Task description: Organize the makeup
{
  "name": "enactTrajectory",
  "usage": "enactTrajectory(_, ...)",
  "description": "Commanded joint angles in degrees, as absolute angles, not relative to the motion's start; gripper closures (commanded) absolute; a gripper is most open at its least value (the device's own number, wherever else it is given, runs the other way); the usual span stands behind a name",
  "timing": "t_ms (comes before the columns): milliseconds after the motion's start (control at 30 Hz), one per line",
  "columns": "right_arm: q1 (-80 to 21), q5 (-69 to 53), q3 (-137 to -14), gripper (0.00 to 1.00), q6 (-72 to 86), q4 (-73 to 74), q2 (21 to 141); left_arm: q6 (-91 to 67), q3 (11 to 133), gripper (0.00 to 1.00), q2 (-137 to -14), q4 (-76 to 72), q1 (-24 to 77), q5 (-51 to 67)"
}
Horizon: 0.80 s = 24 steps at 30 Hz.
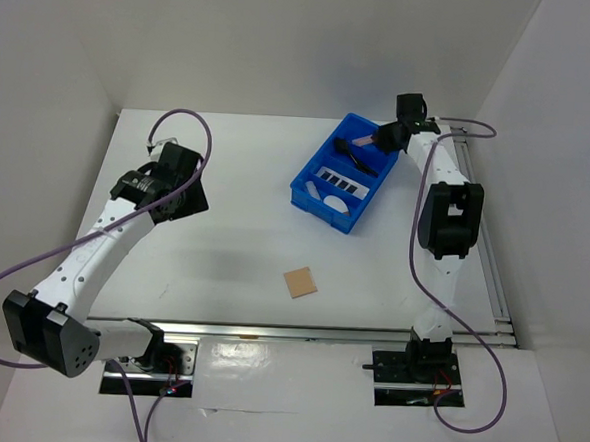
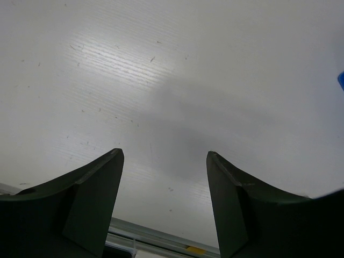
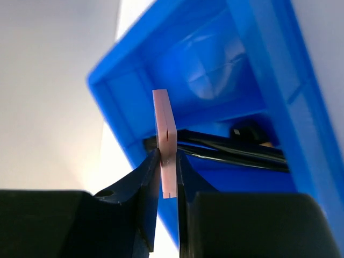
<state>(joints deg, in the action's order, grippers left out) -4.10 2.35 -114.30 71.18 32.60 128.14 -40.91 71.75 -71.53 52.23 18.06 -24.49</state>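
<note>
My right gripper (image 1: 372,138) is over the far end of the blue tray (image 1: 307,190), shut on a pink flat pad (image 3: 164,129) held on edge between its fingers (image 3: 146,183); the pad also shows in the top view (image 1: 364,141). Thin black brushes (image 3: 231,148) lie in the tray below the pad. The white palette with dark squares and white rounded pieces (image 1: 329,194) lie in the tray's near compartments. A tan flat pad (image 1: 299,282) lies on the table near the front. My left gripper (image 2: 164,158) is open and empty above bare table at the left.
A metal rail (image 1: 318,332) runs along the table's near edge, and another (image 1: 489,243) along the right side. White walls enclose the table on three sides. A corner of the blue tray (image 2: 341,80) shows at the right edge of the left wrist view.
</note>
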Motion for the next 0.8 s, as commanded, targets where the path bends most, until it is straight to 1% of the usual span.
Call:
enactTrajectory(0, -4.5, 3.3, -112.9, 1.0, 78.7, 26.1, 126.5, -41.3, 73.7, 0.24, -71.6, 51.0, 17.8, -25.8)
enactTrajectory(267, -3.9, 1.4, -106.2, 1.0, 87.0, 20.7, 125.9, -40.8, 73.7, 0.24, -73.2, 50.4, 17.8, -26.3)
enactTrajectory(400, -3.3, 1.4, -99.2, 1.0, 91.5, 12.8, 123.8, -40.8, 73.7, 0.24, -73.7, 50.4, 17.8, -26.3)
enactTrajectory(733, -1.7, 4.1, -94.2, 1.0, 96.3, 5.4, 122.1, -39.7, 74.2, 0.24, -74.8, 49.9, 17.8, -26.3)
enactTrajectory(767, -1.7, 3.2, -94.2, 0.97, 96.3, 3.6, 122.1, -39.7, 74.2, 0.24, -74.8, 49.9, 17.8, -26.3)
